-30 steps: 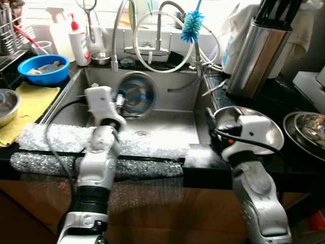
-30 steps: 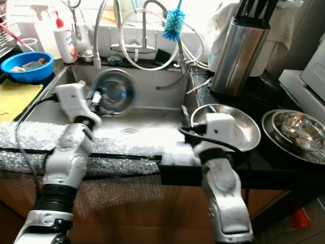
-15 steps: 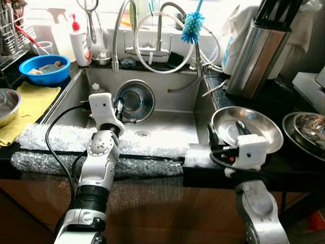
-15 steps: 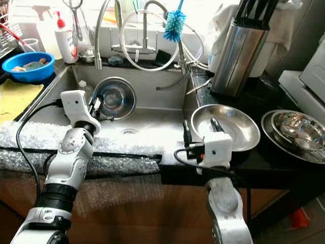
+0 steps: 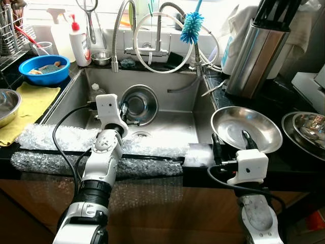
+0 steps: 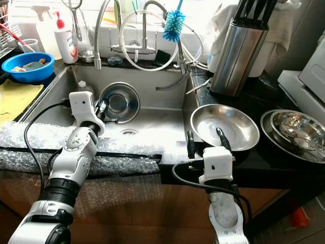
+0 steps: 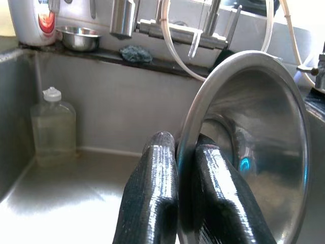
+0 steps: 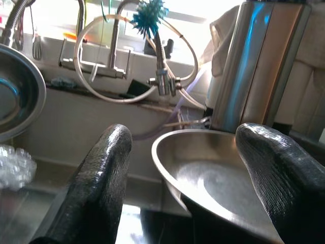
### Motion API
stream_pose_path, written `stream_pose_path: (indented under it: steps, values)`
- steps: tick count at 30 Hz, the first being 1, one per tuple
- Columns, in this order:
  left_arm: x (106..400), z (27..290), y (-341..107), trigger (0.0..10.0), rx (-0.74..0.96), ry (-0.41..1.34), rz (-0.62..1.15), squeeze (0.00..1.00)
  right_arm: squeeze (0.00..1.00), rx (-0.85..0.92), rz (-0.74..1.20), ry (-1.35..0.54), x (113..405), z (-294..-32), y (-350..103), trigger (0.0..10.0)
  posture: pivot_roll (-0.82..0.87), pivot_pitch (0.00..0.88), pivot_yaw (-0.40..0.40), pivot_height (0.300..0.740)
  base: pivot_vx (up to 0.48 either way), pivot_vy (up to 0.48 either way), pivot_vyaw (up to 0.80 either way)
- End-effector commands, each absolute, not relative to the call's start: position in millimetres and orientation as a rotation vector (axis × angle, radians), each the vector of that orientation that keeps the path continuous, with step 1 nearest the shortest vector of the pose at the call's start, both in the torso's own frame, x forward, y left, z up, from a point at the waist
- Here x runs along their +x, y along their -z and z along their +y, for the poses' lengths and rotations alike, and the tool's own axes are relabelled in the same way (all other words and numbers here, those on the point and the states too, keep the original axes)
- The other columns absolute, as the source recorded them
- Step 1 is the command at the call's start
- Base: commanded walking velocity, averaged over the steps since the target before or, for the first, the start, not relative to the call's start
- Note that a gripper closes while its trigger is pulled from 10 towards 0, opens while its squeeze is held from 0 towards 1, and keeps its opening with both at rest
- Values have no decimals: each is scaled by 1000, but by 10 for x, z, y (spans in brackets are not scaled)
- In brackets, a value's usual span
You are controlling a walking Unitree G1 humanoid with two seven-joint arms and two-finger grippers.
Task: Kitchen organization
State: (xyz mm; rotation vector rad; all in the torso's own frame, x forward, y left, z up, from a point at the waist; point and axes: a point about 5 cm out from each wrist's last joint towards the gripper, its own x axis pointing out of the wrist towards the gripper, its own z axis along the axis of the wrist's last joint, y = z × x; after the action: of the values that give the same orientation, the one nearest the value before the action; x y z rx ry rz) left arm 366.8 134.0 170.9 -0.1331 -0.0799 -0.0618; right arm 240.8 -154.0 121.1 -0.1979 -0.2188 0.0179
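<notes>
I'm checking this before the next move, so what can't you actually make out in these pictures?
- Blue bowl, left eye view: contents too small to identify.
- Steel canister: top cut off by the frame edge.
- Stacked bowls: cut off at the right edge.
- Steel bowl, left wrist view: partly hidden by the left gripper fingers.

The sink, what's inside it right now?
Inside the sink: a steel bowl tilted on edge, its rim pinched by the left gripper, and a small clear bottle in the back corner. The bowl hides whatever lies behind it.
</notes>
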Motion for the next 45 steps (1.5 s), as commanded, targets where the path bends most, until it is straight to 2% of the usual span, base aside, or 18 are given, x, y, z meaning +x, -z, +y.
stream_pose_path:
  steps: [1, 8, 17, 20, 28, 29, 30, 45]
  values:
    - [3710, 1311, -1697, 10000, -109, 61, -45, 0, 0, -204, -203, 3, 2393, -1587, -1160, 10000, -105, 0, -53, 740, 0, 0, 0]
    - [3830, 1318, -1681, 10000, -44, 28, 58, 0, 0, -198, -204, 11, 2431, -1582, -1170, 10000, -104, 0, -53, 740, 0, 0, 0]
    - [3995, 1294, -1985, 10000, -26, 68, 40, 0, 0, -192, -216, 12, 2476, -1570, -1199, 10000, -97, 0, -54, 740, 0, 0, 0]
    - [4019, 1254, -1868, 10000, 72, 140, 162, 0, 0, -186, -212, 18, 2502, -1571, -1194, 10000, -92, 1, -51, 740, 0, 0, 0]
    - [3967, 1199, -1620, 10000, 86, 160, 304, 0, 0, -187, -218, 17, 2528, -1564, -1220, 10000, -98, 7, -52, 740, 0, 0, 0]
    - [3970, 1200, -1621, 10000, 88, 162, 307, 863, 0, -187, -218, 18, 2530, -1564, -1219, 10000, -98, 7, -52, 740, 0, 0, 0]
    - [3964, 1183, -1609, 10000, 96, 172, 313, 1000, 0, -188, -219, 20, 2536, -1574, -1223, 10000, -99, 9, -53, 740, 0, 0, 0]
    - [3957, 1174, -1617, 10000, 94, 186, 316, 1000, 0, -186, -214, 20, 2557, -1572, -1220, 10000, -97, 9, -55, 740, 0, 0, 0]
